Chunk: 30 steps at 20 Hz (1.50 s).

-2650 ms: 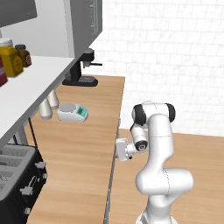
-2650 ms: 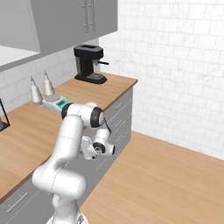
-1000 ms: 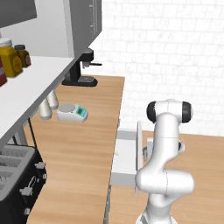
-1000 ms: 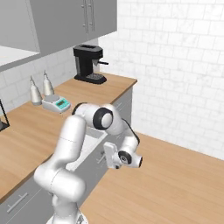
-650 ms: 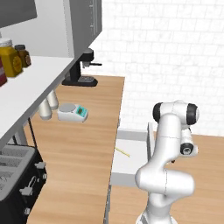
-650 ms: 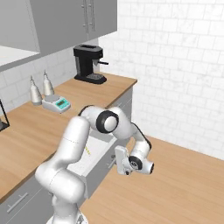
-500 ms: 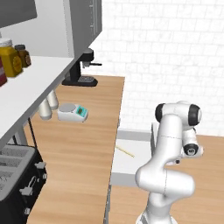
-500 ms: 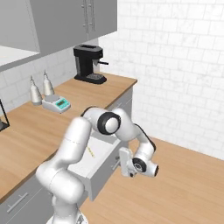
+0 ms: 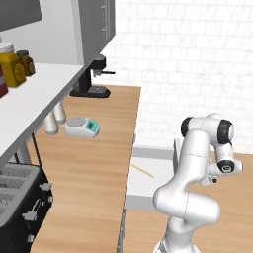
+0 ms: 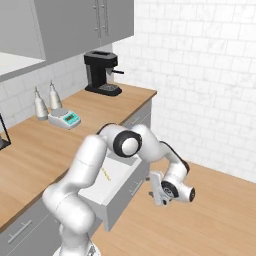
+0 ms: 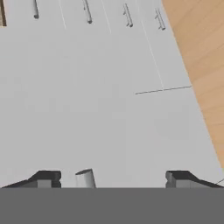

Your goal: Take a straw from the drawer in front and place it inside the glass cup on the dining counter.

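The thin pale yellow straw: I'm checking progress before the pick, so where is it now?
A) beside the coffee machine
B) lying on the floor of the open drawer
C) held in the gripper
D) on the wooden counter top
B: the thin pale yellow straw lies flat inside the pulled-out pale grey drawer, while the gripper is apart from it, out beyond the drawer front.

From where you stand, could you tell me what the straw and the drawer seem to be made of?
The straw looks like matte pale yellow plastic or paper: thin, straight, no shine. The drawer looks like smooth painted wood or laminate: flat, pale grey-white, even colour, no grain.
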{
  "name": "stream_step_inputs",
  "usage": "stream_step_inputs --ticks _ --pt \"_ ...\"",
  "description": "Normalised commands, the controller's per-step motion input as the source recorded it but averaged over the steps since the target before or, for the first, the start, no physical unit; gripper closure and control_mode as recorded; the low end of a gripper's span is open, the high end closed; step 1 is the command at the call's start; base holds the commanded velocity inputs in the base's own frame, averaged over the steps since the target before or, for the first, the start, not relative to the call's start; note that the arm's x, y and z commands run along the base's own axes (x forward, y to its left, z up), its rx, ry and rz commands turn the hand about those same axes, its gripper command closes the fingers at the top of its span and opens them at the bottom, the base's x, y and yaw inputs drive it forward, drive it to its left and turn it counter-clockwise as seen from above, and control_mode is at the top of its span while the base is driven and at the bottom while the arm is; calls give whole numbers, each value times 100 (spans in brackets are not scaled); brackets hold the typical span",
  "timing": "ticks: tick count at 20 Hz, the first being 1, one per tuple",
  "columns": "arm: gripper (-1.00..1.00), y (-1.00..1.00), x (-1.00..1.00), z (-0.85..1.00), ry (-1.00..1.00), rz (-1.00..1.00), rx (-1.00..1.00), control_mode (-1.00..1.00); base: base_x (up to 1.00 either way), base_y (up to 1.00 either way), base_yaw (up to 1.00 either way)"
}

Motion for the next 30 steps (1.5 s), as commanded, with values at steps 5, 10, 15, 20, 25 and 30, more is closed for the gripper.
stream_step_inputs --ticks 5,10,15,20,25,30 --pt "-100 -14 -27 92 -9 -2 -19 -100 0 0 0" --pt "-100 26 -22 100 -14 1 -23 -100 0 0 0" --pt "-100 77 -1 100 3 1 -26 -100 0 0 0" --pt "-100 100 13 76 28 7 -23 -100 0 0 0" --pt "-100 91 24 7 38 10 -16 -100 0 0 0" --pt "-100 52 27 -36 22 7 -15 -100 0 0 0"
